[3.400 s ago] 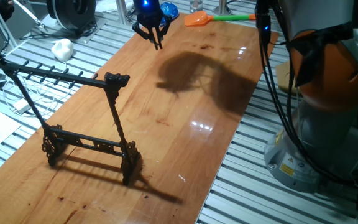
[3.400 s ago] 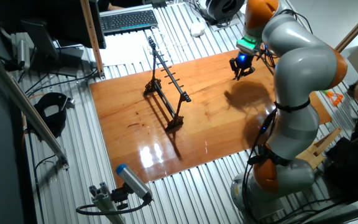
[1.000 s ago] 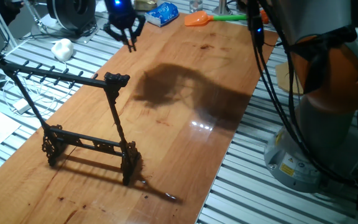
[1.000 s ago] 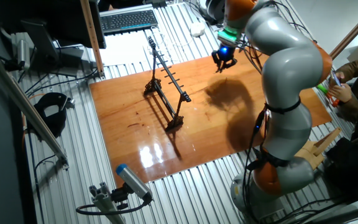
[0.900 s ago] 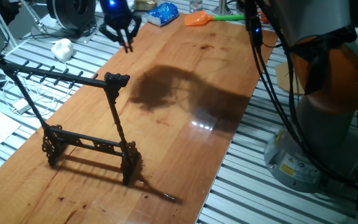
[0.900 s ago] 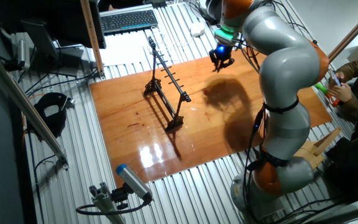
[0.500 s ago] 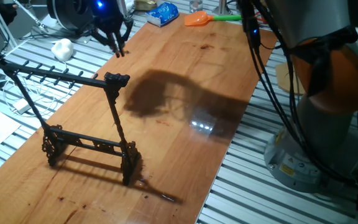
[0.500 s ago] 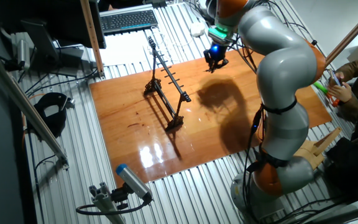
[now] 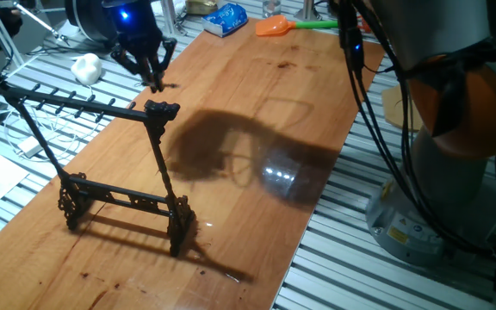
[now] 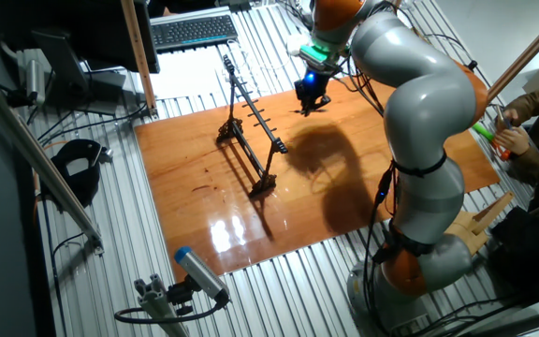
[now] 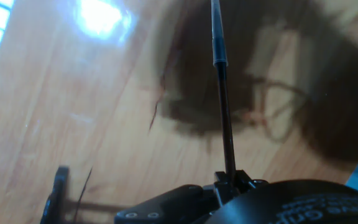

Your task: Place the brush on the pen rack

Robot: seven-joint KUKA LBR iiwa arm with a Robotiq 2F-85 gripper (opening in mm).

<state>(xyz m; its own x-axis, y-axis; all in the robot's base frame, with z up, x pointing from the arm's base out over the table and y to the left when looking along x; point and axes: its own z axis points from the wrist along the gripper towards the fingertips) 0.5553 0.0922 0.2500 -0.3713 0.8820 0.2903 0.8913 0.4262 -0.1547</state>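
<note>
On the left of one fixed view the rack stands on the wooden table, but its top bar runs off the left edge so that end is cut off. Just up and slightly left of the bar's near end, the gripper hangs above the table, fingers pinched together. The brush is basically impossible to make out in either fixed view, too thin. The hand view sorts that out: it's clamped between the fingers and sticks straight out, dark shaft then a paler part that's cut off by the top edge. A dark blurry bit at lower left there may be the rack, can't tell. Far back right lies an orange scoop.
</note>
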